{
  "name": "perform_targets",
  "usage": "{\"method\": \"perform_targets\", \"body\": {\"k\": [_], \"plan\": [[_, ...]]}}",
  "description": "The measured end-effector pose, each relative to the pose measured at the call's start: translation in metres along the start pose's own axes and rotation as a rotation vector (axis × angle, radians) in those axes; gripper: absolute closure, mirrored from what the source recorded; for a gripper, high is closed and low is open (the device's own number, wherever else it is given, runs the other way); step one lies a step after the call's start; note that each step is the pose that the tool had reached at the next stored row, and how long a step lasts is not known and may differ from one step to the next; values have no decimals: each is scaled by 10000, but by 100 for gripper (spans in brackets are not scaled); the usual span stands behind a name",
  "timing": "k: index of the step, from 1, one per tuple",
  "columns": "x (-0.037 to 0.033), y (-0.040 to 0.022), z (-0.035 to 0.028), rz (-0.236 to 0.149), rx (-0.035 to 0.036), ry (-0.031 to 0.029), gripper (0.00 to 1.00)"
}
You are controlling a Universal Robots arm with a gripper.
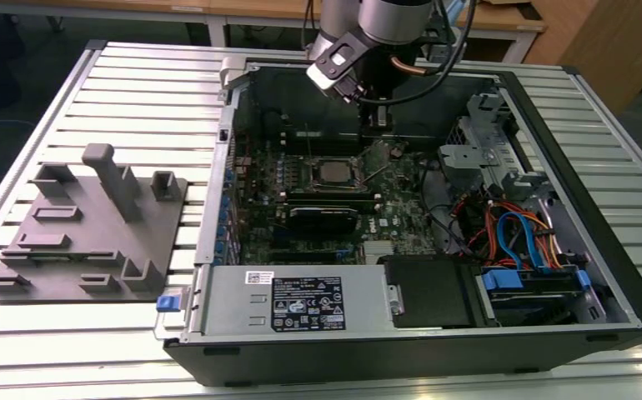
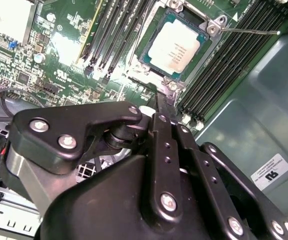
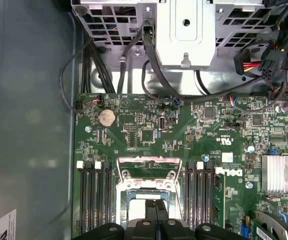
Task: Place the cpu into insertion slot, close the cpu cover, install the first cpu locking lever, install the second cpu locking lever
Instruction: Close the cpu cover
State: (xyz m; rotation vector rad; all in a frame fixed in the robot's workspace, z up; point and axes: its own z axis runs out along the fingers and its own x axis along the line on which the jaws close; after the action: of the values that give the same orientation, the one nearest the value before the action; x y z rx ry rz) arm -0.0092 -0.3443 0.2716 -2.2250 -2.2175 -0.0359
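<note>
Hand (image 1: pixel 378 118) is hanging inside the open computer case (image 1: pixel 588 275), close over the edge of the insertion slot (image 3: pixel 127 194). In the second wrist view I'm seeing its fingers (image 2: pixel 160 131) pressing together, clenched, with nothing visible between them. The cpu (image 2: pixel 176 47) is sitting in the slot, silver top facing up, and the cpu cover (image 2: pixel 196 64) looks like it's still open, tilted up from the socket's edge. A thin metal lever (image 2: pixel 249 31) is sticking out sideways from the socket corner, crossing over the long black memory slots (image 2: pixel 224 67).

The case is lying on its side on a table (image 1: pixel 143 75) made of silvery slatted rails. On the exterior view's left, a grey fixture plate (image 1: pixel 87 242) with upright blocks is resting on the same slats, well apart from the hand. Behind the table I'm making out light wooden furniture (image 1: pixel 488 25) and a dark floor (image 1: pixel 10 50).
</note>
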Motion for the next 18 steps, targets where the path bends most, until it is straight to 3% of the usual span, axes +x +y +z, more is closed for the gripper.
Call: {"method": "perform_targets", "body": {"k": [18], "plan": [[0,51,1,0,0,0,90]]}}
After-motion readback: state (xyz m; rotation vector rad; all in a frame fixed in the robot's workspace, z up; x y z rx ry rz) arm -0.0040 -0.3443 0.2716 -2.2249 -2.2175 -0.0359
